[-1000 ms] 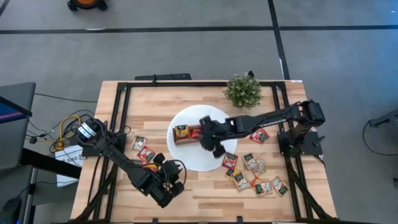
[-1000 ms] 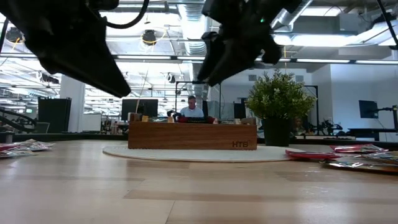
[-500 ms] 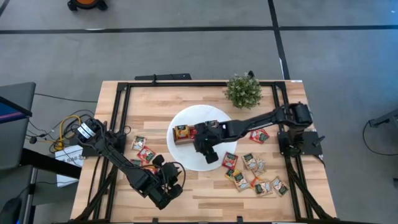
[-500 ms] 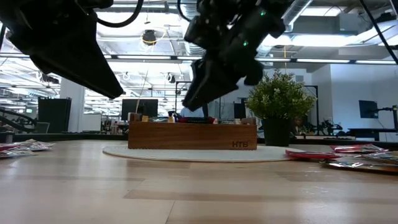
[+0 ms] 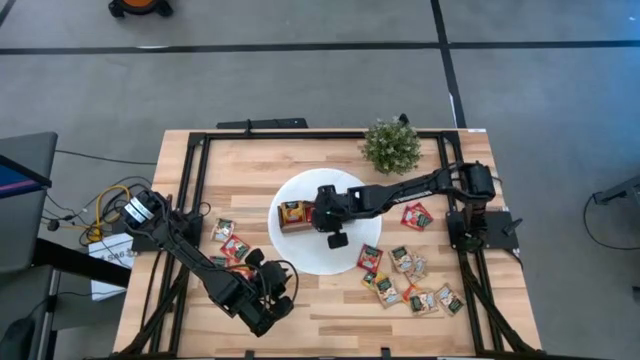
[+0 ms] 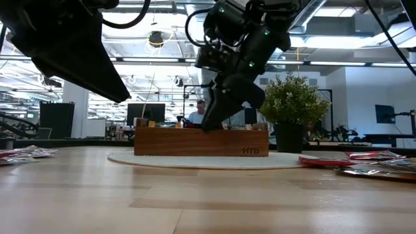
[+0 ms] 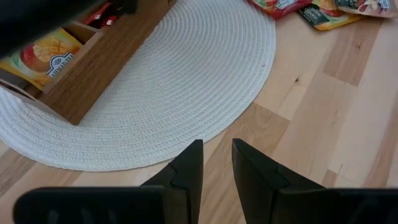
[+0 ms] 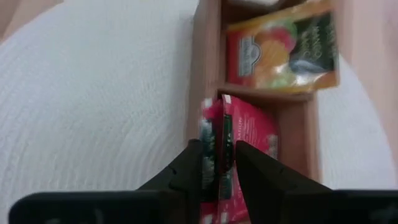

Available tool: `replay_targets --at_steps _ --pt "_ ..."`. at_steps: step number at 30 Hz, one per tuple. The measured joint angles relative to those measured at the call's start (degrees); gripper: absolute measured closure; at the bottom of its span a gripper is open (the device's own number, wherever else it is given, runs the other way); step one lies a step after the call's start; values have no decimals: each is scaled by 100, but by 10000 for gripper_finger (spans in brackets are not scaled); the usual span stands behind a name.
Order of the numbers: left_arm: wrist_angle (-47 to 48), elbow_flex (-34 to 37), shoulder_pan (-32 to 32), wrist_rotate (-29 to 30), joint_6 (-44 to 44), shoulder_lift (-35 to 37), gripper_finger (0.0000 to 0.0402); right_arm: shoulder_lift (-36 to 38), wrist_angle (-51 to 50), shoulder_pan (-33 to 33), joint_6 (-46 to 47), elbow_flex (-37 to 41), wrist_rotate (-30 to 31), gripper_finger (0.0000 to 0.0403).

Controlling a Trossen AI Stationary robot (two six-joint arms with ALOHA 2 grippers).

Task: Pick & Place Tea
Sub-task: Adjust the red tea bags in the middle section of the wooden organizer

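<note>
A wooden box (image 5: 300,214) stands on the white disc (image 5: 300,255). A yellow-orange tea sachet (image 8: 280,53) lies in its end compartment. Red tea sachets (image 8: 249,134) stand in the middle compartment. My right gripper (image 8: 217,155) reaches down into that middle compartment, closing on a red sachet; the low view shows this gripper (image 6: 211,127) at the box's top edge. My left gripper (image 7: 217,155) hangs over bare wood near the table's front edge. Its fingers are a narrow gap apart with nothing between them. My right gripper is closing on the upper edge (image 8: 222,118) of a red sachet between its two fingers. The fingers come slanting down from the table's right side. The sachet stands on edge inside the box's middle compartment. Whether one sachet or more sits between the fingers, I cannot tell.
Loose sachets (image 5: 410,275) lie scattered on the wood right of the disc, and a few more (image 5: 230,242) lie left of it beside my left arm. A small green plant (image 5: 391,146) stands at the far side. A black frame (image 5: 200,150) runs along the table's edges.
My right gripper has moved down to the box, rolling a little. Its fingers are coming together on the red sachet in the middle compartment.
</note>
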State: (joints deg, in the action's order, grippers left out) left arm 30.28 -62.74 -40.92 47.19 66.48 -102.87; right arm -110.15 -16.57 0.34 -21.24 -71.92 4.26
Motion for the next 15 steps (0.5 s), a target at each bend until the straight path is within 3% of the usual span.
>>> replay_targets --at_steps 6,15 --pt "-17 0 2 2 -3 0 324 33 65 -9 -25 -2 105 328" --pt "-24 0 2 5 -4 2 324 70 69 -11 -180 -2 536 398"
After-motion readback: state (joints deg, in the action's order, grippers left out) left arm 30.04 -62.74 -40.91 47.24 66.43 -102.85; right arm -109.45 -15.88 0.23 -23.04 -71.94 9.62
